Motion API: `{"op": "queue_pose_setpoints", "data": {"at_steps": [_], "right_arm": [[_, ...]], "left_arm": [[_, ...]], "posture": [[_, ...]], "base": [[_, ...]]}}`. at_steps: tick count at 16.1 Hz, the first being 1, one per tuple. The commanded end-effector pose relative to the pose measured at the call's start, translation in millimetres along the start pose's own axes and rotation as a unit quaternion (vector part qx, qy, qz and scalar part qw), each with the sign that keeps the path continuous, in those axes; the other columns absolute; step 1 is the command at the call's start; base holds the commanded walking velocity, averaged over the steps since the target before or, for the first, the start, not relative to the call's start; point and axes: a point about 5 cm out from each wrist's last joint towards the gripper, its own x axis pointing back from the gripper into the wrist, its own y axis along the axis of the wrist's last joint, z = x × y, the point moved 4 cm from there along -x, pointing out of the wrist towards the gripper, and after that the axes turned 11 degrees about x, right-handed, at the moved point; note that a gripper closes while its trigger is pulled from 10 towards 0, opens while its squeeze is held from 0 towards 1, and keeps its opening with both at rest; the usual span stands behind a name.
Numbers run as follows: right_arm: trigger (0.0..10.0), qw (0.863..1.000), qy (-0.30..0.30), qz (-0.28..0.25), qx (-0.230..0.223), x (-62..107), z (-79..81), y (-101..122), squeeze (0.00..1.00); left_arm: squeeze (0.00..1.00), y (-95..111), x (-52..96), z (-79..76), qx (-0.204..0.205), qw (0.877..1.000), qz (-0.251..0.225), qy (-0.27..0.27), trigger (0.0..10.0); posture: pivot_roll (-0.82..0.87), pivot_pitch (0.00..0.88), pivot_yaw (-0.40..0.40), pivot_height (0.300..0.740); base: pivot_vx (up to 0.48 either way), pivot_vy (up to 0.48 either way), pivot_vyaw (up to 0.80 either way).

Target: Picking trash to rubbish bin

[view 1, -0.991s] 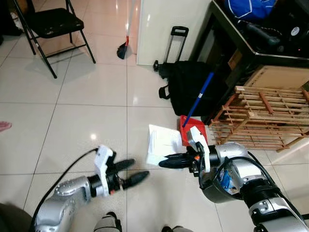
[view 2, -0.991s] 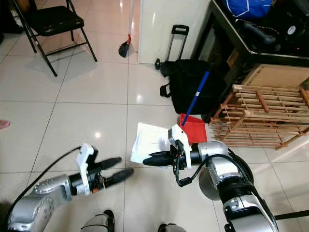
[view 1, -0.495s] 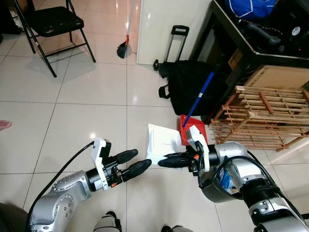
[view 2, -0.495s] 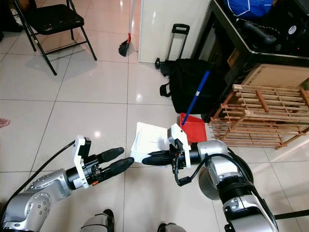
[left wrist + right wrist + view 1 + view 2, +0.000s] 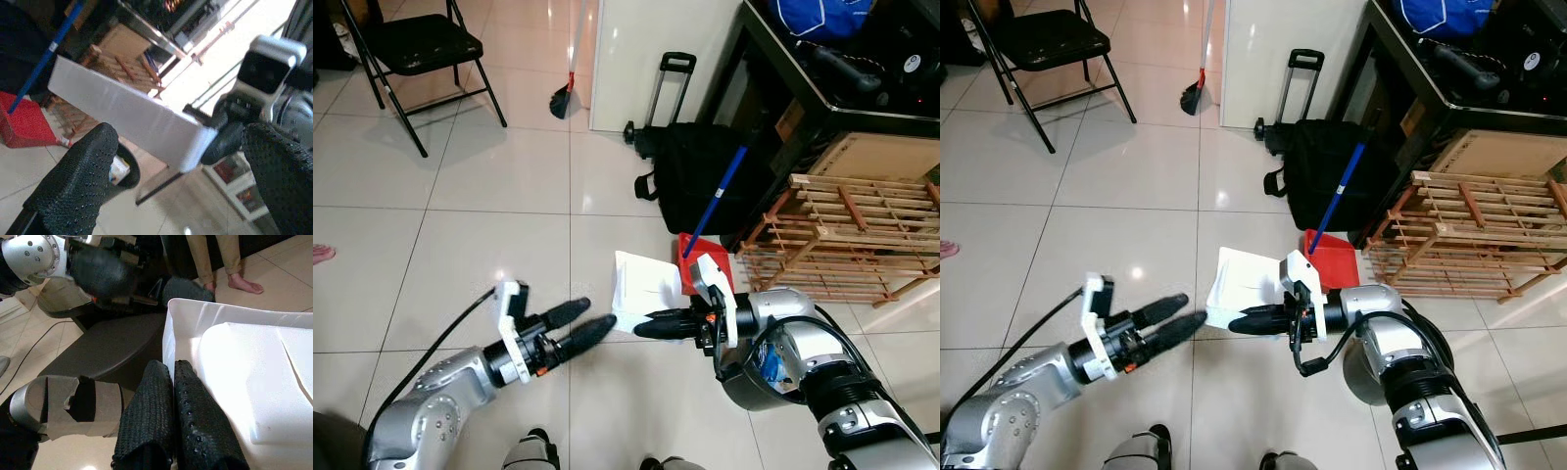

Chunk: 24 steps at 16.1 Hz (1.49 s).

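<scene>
A flat white foam tray hangs just above the tiled floor, straight ahead of me. My right gripper is shut on the tray's near rim; in the right wrist view its fingers pinch the rim wall of the tray. My left gripper is open and level with the tray, its tips just short of the near-left corner. The left wrist view has the tray's edge between the spread fingers. A black round container with scraps inside sits under my right forearm.
A red dustpan with a blue handle leans by a black trolley bag. A wooden slat rack lies to the right, below a dark shelf unit. A folding chair stands far left. A person's bare feet are off to my left.
My left gripper has risen a little beside the tray's near-left corner, staying open. The right gripper and the tray have held still.
</scene>
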Motion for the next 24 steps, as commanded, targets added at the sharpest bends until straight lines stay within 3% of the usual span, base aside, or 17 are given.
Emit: {"op": "queue_pose_setpoints", "data": {"at_steps": [1,7,11,17,20,24], "right_arm": [[10.0,1.000,-0.008,0.008,-0.009,6.6,0.8,-5,0.00],[10.0,1.000,-0.008,0.014,-0.011,7.6,1.7,-8,0.00],[10.0,1.000,-0.006,0.014,-0.011,6.9,2.7,-8,0.00],[10.0,1.000,-0.006,0.013,-0.013,7.9,2.9,-8,0.00],[10.0,1.000,-0.006,0.013,-0.013,8.0,3.1,-7,0.00],[10.0,1.000,-0.003,0.012,-0.015,7.5,4.0,-8,0.00]], "left_arm": [[0.00,0,-1.3,-4.2,0.012,1.000,-0.008,-0.008,10.0],[0.00,9,1.6,1.7,0.062,0.995,-0.072,-0.004,10.0],[0.00,24,5.3,18.1,0.108,0.983,-0.150,0.019,10.0],[0.00,33,6.9,25.8,0.129,0.972,-0.194,0.022,10.0],[0.00,34,-1.8,30.2,0.149,0.967,-0.204,0.020,10.0],[0.00,46,-1.6,37.5,0.188,0.946,-0.265,0.009,10.0]], "posture": [[0.01,0.147,-0.144,0.740],[0.01,0.148,-0.146,0.740],[0.00,0.147,-0.147,0.740],[0.00,0.146,-0.153,0.740],[-0.01,0.146,-0.154,0.740],[-0.01,0.146,-0.157,0.740]], "base": [[0.000,0.000,0.00],[0.000,0.000,0.00],[0.000,0.000,0.00],[0.000,0.000,0.00],[0.000,0.000,0.00],[0.000,0.000,0.00]]}}
